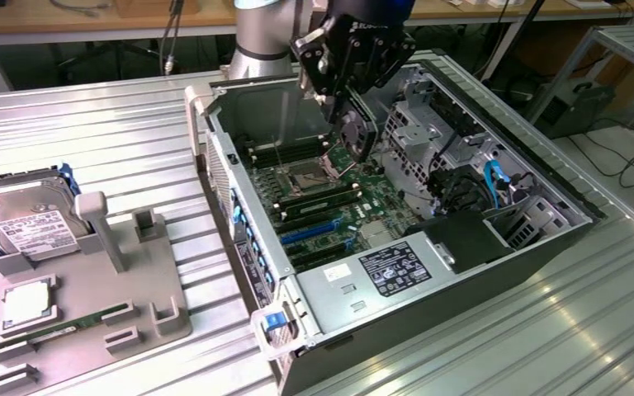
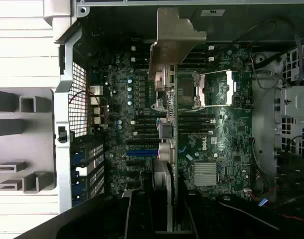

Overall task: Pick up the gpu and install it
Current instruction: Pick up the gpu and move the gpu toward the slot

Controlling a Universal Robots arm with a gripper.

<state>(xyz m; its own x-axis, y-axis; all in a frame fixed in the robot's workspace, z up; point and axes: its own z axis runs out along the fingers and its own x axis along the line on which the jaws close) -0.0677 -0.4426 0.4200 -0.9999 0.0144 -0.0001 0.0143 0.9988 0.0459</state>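
Observation:
The gpu (image 1: 356,134), a thin dark card with a round black fan, hangs on edge above the motherboard (image 1: 339,206) inside the open computer case (image 1: 220,157). My gripper (image 1: 352,103) is shut on its upper edge and holds it clear of the board. In the wrist view the gpu (image 2: 172,129) shows edge-on, its pale metal bracket (image 2: 176,37) pointing towards the case's far wall, with my gripper (image 2: 167,211) clamped around the card. The blue expansion slots (image 1: 311,233) lie below and towards the case's rear wall, apart from the card.
A grey holder (image 1: 86,289) on the exterior view's left carries a silver hard drive (image 1: 26,219), a green memory stick (image 1: 69,326) and a square chip (image 1: 29,301). Inside the case sit the processor socket (image 1: 300,177), the power supply (image 1: 395,268) and the drive cage with cables (image 1: 482,186).

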